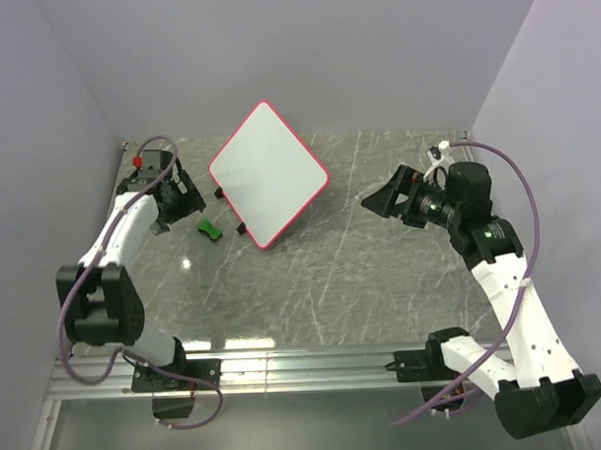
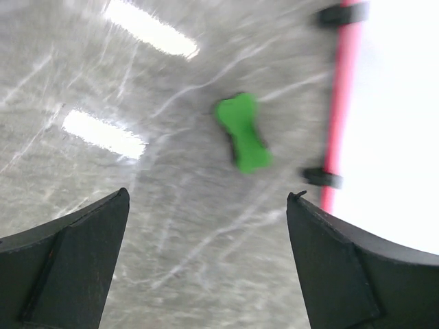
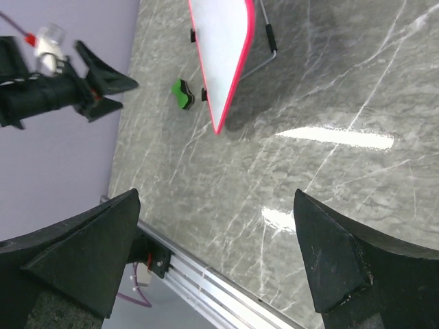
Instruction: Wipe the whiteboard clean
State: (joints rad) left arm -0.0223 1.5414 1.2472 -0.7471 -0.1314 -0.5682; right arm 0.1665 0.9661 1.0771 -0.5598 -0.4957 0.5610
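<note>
From above, we see the blank whiteboard (image 1: pixel 269 172) at twelve o'clock, the green block (image 1: pixel 210 229) at its eight o'clock. Left wrist: the left gripper (image 2: pixel 209 195) stands wide apart, empty. Right wrist: the right gripper (image 3: pixel 217 195) likewise gapes, empty.

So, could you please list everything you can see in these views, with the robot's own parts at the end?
flat white whiteboard with red-pink rim: one, white, far middle of the table, propped at a tilt, no marks visible
thin metal wire stand: one, grey, behind the whiteboard
small green bone-shaped block: one, green, lying on the table left of the whiteboard, apart from it
marble-pattern table: one, grey, under everything
aluminium rail: one, silver, along the near edge
left gripper: one, black, open and empty, above the table near the block
right gripper: one, black, open and empty, right side
</note>
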